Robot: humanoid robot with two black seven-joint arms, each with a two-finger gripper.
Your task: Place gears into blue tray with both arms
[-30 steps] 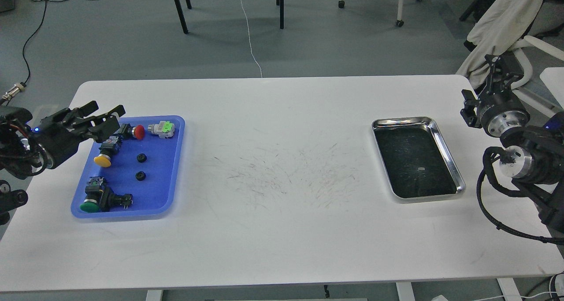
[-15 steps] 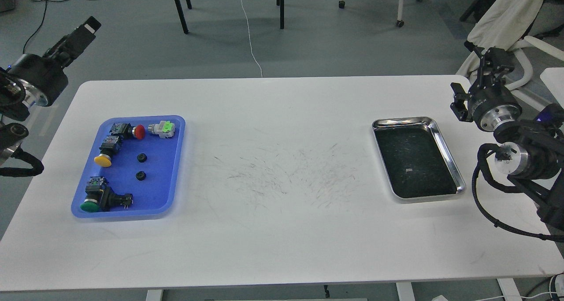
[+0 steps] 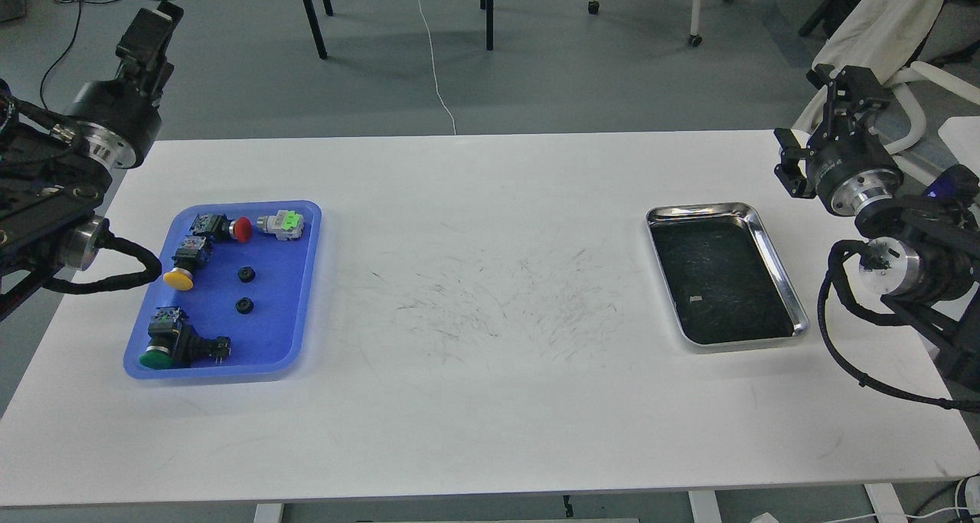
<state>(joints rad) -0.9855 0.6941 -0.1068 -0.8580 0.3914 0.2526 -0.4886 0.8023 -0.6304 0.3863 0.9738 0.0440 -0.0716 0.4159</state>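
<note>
Two small black gears lie apart inside the blue tray at the left of the table. My left gripper is raised beyond the table's far left corner, well away from the tray; it looks like one dark block, so its fingers cannot be told apart. My right gripper hangs off the table's far right corner, behind the steel tray, dark and seen from behind. Neither gripper shows anything in it.
In the blue tray also lie push-buttons with a red cap, a yellow cap and a green cap, plus a grey and green part. A steel tray stands at the right. Chair legs stand on the floor behind.
My left arm has lifted off the blue tray's left edge and swung up to the far left corner. The right gripper has drifted slightly up and left. The gears have not moved.
</note>
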